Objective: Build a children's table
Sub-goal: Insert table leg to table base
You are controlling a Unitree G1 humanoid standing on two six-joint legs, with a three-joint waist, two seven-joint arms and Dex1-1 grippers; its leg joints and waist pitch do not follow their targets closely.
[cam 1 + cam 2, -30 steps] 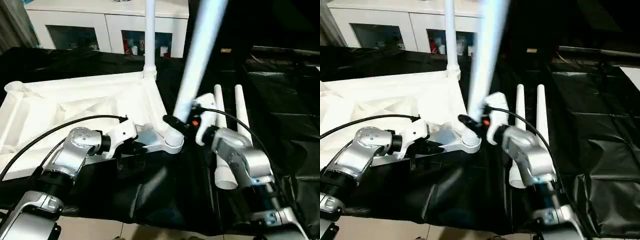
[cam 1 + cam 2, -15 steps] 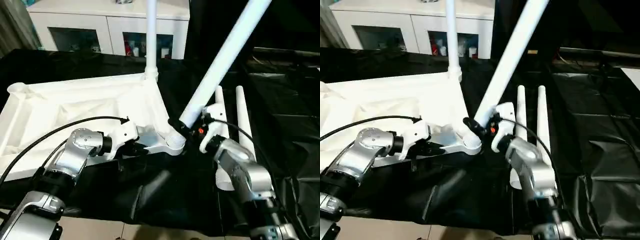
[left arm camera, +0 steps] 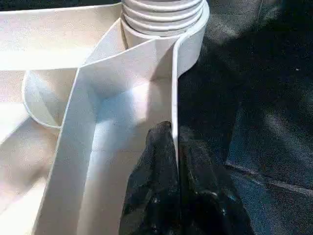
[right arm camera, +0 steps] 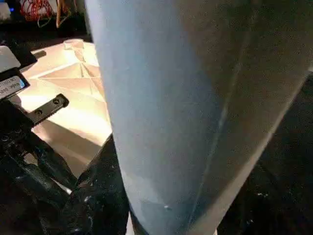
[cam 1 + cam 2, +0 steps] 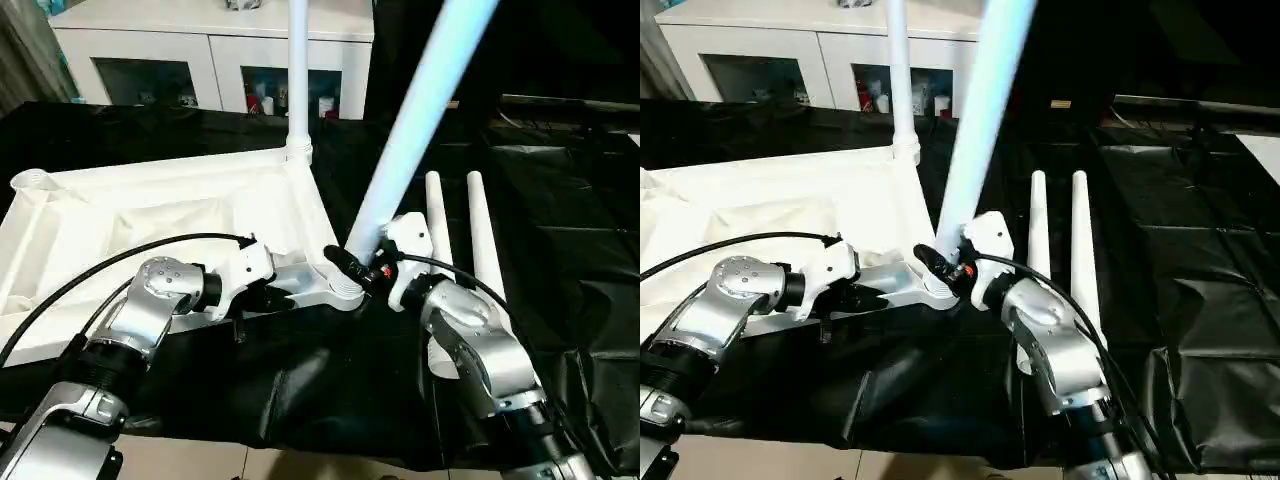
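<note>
The children's table top point(image 5: 150, 200) lies upside down on the black cloth, ribs facing up. One white leg point(image 5: 297, 80) stands upright in its far right corner socket. A second leg point(image 5: 410, 130) leans up and to the right, its base at the near right corner socket point(image 5: 343, 290); my right gripper point(image 5: 352, 266) is shut on that leg just above the socket, and the leg point(image 4: 171, 98) looms close in the right wrist view. My left gripper point(image 3: 174, 129) is shut on the top's thin rim point(image 3: 174, 88), a little short of the ribbed socket point(image 3: 164, 14).
Two loose legs point(image 5: 437, 215) point(image 5: 484, 240) lie side by side on the black cloth point(image 5: 560, 200) right of the table top. A white cabinet with glass doors point(image 5: 210, 50) stands behind. The cloth's front edge hangs close to my arms.
The held leg swung to lean far to the right half a second ago and now stands steeper again, base still at the socket. My left gripper has kept its hold on the rim.
</note>
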